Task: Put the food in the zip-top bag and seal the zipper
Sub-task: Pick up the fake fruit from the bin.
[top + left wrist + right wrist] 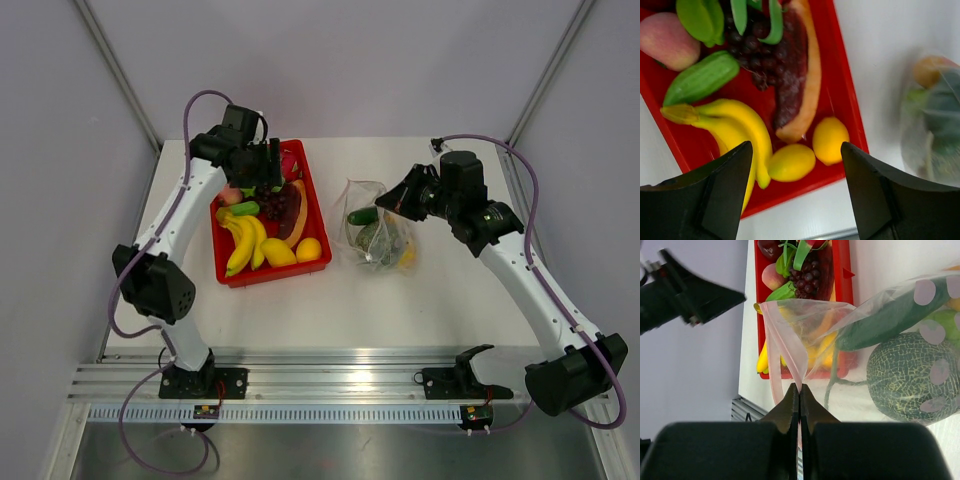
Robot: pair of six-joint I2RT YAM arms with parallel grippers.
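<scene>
The food lies partly in a red tray (319,218): bananas (243,240), two yellow lemons (279,252), dark grapes (272,205) and a peach (231,195). My left gripper (262,172) hovers over the tray's far half. It is open with nothing between its fingers (715,190), and a lemon (791,162) shows below the gap. The zip-top bag (380,238) lies right of the tray and holds a green cucumber (890,317) and the netted melon (905,375). My right gripper (799,386) is shut on the pink zipper (782,340) and holds the mouth open towards the tray.
A green okra-like pod (700,80) and a long melon slice (807,70) also lie in the tray. An aluminium rail (330,385) runs along the near table edge. Grey walls close in the back and both sides.
</scene>
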